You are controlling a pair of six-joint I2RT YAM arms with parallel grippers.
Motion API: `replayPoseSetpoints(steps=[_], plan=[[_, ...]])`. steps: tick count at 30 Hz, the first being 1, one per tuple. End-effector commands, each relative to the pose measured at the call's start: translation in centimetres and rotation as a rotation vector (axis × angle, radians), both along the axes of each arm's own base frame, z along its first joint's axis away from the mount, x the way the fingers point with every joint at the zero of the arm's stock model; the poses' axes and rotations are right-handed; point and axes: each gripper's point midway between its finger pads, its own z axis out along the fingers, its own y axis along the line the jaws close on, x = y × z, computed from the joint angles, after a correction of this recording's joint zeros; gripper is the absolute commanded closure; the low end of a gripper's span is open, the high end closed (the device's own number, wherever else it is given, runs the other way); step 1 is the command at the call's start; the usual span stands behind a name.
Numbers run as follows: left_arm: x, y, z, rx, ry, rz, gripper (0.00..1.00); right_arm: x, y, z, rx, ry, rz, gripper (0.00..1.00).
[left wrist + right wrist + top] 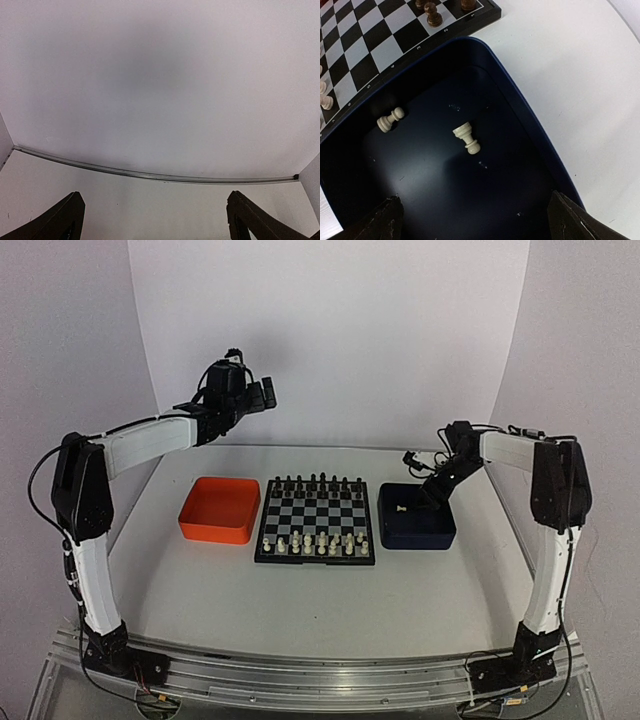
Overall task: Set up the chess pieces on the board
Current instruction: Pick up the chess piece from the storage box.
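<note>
The board (316, 520) lies mid-table, with black pieces along its far rows and cream-white chess pieces (320, 542) along its near rows. In the right wrist view two cream-white pieces lie on their sides in the dark blue tray (530, 120): one (466, 138) in the middle, one (389, 120) near the board side. My right gripper (472, 225) is open and empty, just above the tray floor, short of the middle piece. My left gripper (262, 392) is open and empty, raised high above the far left, facing the backdrop.
An orange tray (220, 510) sits left of the board; the dark blue tray (415, 517) sits right of it. A flat white backdrop rises behind the table. The board's corner (485, 12) shows at the top of the right wrist view.
</note>
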Motion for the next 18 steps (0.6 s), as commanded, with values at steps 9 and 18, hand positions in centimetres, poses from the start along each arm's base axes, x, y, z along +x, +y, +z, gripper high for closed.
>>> replayPoseSetpoints(steps=[9, 18], plan=[[2.4, -1.3, 2.2, -0.028, -0.055, -0.006, 0.0, -0.5, 3.3, 1.5, 0.174, 0.126, -0.058, 0.07], [2.6, -1.5, 0.7, 0.009, -0.013, -0.017, 0.0, -2.3, 3.8, -0.8, 0.028, 0.219, -0.251, 0.08]])
